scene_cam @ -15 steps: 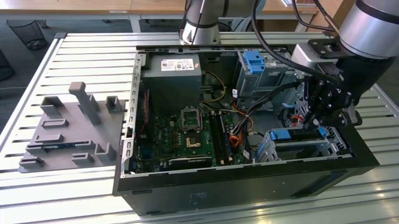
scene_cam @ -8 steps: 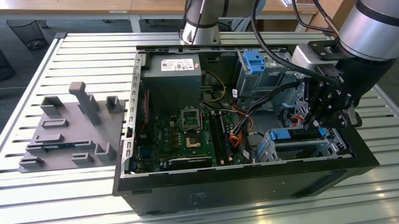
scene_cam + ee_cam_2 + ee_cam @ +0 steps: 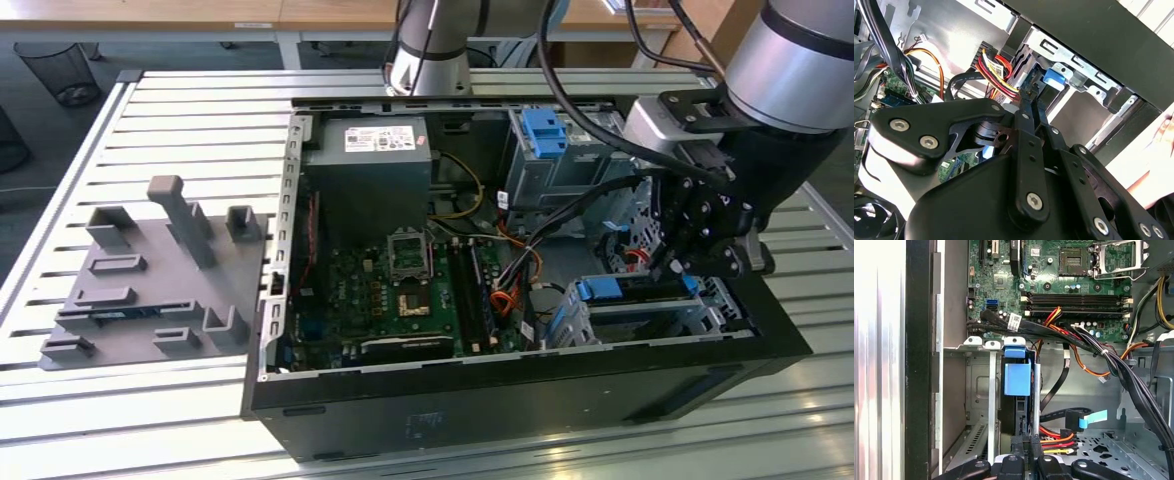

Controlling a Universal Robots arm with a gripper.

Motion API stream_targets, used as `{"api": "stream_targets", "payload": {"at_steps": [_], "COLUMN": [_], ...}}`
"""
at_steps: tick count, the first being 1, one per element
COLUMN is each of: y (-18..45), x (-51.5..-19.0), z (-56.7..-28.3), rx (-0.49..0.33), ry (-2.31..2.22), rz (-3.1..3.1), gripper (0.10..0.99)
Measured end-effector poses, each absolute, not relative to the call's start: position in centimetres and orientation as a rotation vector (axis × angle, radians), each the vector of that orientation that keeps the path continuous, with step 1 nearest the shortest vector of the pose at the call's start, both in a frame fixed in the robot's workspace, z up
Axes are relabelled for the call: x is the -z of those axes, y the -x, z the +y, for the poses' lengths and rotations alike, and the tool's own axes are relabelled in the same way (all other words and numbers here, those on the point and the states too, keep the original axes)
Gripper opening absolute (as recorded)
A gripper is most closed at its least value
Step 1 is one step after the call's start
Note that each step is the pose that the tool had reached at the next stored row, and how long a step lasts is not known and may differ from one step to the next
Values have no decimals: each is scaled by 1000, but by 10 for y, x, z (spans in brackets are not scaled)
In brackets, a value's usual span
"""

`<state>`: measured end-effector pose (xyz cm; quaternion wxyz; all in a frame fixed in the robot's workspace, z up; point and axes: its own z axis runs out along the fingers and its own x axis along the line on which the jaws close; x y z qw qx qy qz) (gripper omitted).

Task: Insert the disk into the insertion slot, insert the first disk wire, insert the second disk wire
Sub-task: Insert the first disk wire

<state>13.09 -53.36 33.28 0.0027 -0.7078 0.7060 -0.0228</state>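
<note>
Gripper: your gripper (image 3: 1027, 441) is down inside the computer case (image 3: 534, 400), right at the rear end of the disk.
Fingers: in both wrist views they are drawn close together around the end of the coloured wire bundle (image 3: 1056, 439), so you appear to be clamped on its plug.
Disk: you will find the disk (image 3: 1018, 379) standing in the metal cage (image 3: 971, 390), with its blue frame facing you in the first wrist view. In the exterior view it sits at the case corner nearest the camera, on the exterior view's right.
Coloured wire bundle: red, yellow and black strands run in from the side and end at your fingertips, just beside the disk's edge.
Black flat cable: the black flat cable (image 3: 1074, 417) with a light-blue tab lies just beside the bundle.
Circuit board: the green circuit board (image 3: 1064, 295) lies beyond the cage.
Table: the case rests on a slatted table (image 3: 174, 110), with a grey fixture plate (image 3: 147, 290) on the exterior view's left.
</note>
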Motion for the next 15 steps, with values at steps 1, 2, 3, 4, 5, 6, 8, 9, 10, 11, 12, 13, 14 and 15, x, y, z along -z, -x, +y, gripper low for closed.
{"api": "stream_targets", "payload": {"at_steps": [1, 2, 3, 4, 5, 6, 8, 9, 10, 11, 12, 13, 14, 15], "y": [-131, -131, -131, -131, -131, -131, -131, -131, -131, -131, -131, -131, -131, -131], "x": [-333, -332, -332, -332, -332, -331, -331, -330, -330, -330, -329, -329, -329, -328], "z": [-534, -534, -534, -534, -534, -534, -534, -534, -534, -534, -534, -534, -534, -534], "rx": [71, 71, 72, 72, 72, 71, 72, 72, 72, 72, 72, 72, 72, 72], "ry": [2219, 2218, 2217, 2215, 2215, 2214, 2212, 2212, 2212, 2212, 2212, 2212, 2211, 2211], "rz": [2215, 2216, 2217, 2218, 2219, 2220, 2221, 2222, 2222, 2222, 2223, 2223, 2223, 2223], "gripper": [169, 169, 169, 169, 169, 169, 169, 169, 169, 169, 169, 169, 169, 169]}}
